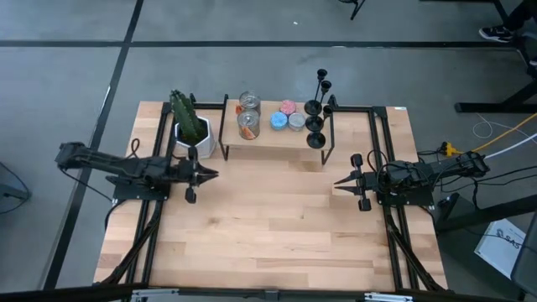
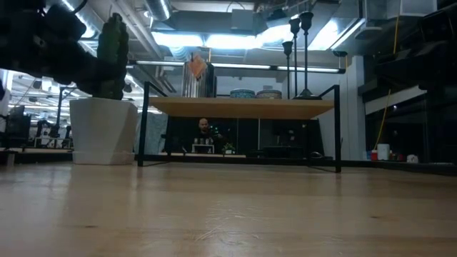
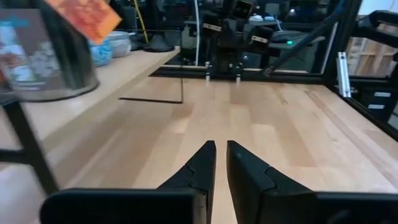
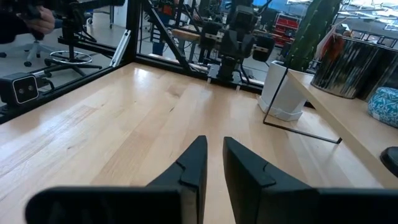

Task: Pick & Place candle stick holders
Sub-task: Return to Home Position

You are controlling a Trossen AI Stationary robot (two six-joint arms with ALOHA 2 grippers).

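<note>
Several black candle stick holders [image 1: 316, 113] stand upright on their round bases at the right end of a raised wooden shelf [image 1: 268, 141] at the table's far side. In the low view their stems and cups [image 2: 300, 50] rise above the shelf top. My left gripper [image 1: 215, 174] hovers level over the table's left part, pointing right, its fingers [image 3: 221, 149] shut with only a narrow slit and nothing between them. My right gripper [image 1: 337, 182] hovers at the right, pointing left, also shut [image 4: 213, 144] and empty. Both are in front of the shelf and apart from the holders.
A cactus in a white pot [image 1: 191, 130] stands on the table just left of the shelf; on the shelf stand two jars [image 1: 248, 117] and small round tins [image 1: 288, 119]. The shelf's black frame legs [image 1: 329, 134] stand on the table. Bare wood [image 1: 277, 226] lies between and in front of the grippers.
</note>
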